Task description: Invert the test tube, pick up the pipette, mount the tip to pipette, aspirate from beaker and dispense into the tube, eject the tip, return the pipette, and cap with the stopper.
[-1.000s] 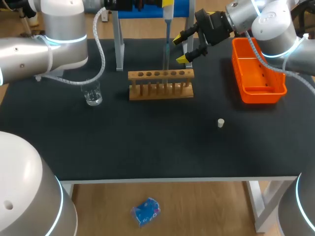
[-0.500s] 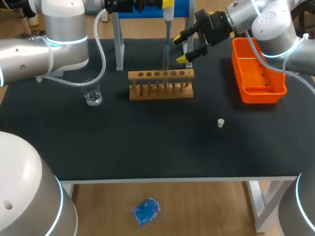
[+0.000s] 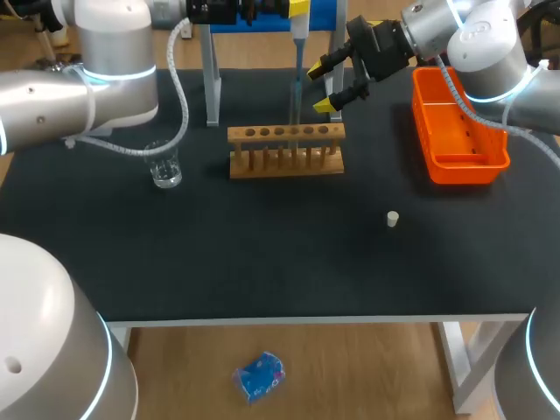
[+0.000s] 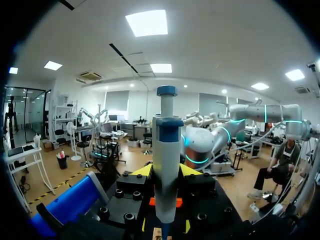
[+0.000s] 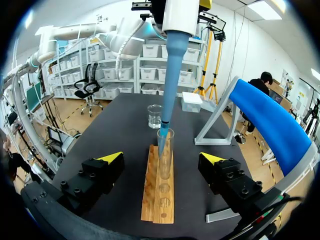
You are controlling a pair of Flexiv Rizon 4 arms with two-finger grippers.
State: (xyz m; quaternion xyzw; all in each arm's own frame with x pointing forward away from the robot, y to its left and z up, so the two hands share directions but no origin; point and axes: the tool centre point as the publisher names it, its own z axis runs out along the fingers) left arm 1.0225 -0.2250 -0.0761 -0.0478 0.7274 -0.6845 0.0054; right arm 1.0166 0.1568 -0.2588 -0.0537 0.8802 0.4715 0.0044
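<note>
At the back of the table, my left gripper [image 3: 282, 8] is shut on the white and blue pipette [image 4: 166, 165]. The pipette's blue tip [image 5: 169, 80] points down into a clear test tube [image 5: 164, 150], which stands upright in the wooden rack [image 3: 286, 150]. My right gripper [image 3: 324, 87] stands open just right of the tube above the rack, with its yellow fingertips [image 5: 111, 158] on either side of the tube and apart from it. A glass beaker [image 3: 164, 168] stands left of the rack. The small white stopper [image 3: 393, 219] lies on the mat toward the front right.
An orange bin [image 3: 458, 129] sits at the right, close under my right arm. The blue pipette stand [image 5: 270, 120], with grey legs [image 3: 211, 79], rises behind the rack. A white box [image 5: 191, 101] sits on the table beyond the beaker.
</note>
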